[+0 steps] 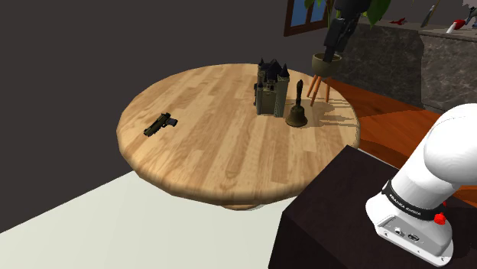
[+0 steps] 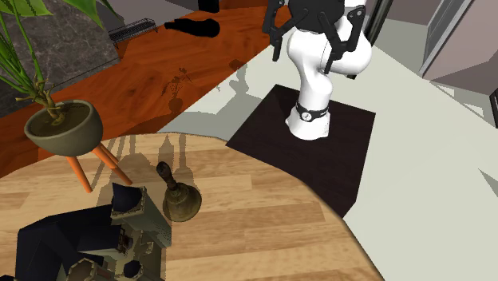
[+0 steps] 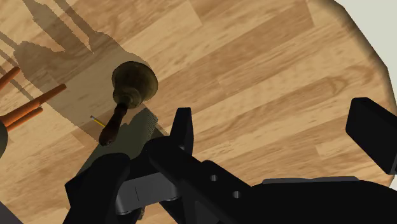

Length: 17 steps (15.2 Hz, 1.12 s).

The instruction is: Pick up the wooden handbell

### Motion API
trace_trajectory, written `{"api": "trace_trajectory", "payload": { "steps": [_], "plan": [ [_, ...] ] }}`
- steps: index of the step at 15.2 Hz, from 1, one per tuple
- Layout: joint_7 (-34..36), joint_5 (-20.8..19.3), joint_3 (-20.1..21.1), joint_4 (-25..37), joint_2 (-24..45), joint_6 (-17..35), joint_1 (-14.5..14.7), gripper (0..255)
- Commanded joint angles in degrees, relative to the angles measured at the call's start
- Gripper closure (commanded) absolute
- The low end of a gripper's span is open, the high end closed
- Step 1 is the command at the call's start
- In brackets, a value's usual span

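Bell (image 1: 297, 113) stands upright on table (image 1: 206, 160), right of centre, beside castle (image 1: 270, 88). End effector (image 3: 277, 130) is wide, holding nothing.

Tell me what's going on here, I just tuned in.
The gripper hangs above the round wooden table with its fingers apart, holding nothing. The handbell stands upright beside a toy castle, untouched, off to one side of the fingers rather than between them. A small dark gun-shaped object lies farther across the table.
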Motion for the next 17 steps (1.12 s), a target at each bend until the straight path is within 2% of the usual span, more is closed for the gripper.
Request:
{"api": "trace_trajectory", "payload": {
  "steps": [1,9,17],
  "plan": [
    [0.0,0.0,0.0,0.0,0.0,0.0,0.0,0],
    [-5.81,-3.17,-5.85,0.1,11.75,10.8,-2.61,0],
    [-11.58,-4.11,-11.18,4.83,26.41,19.95,-4.57,0]
  ]
}}
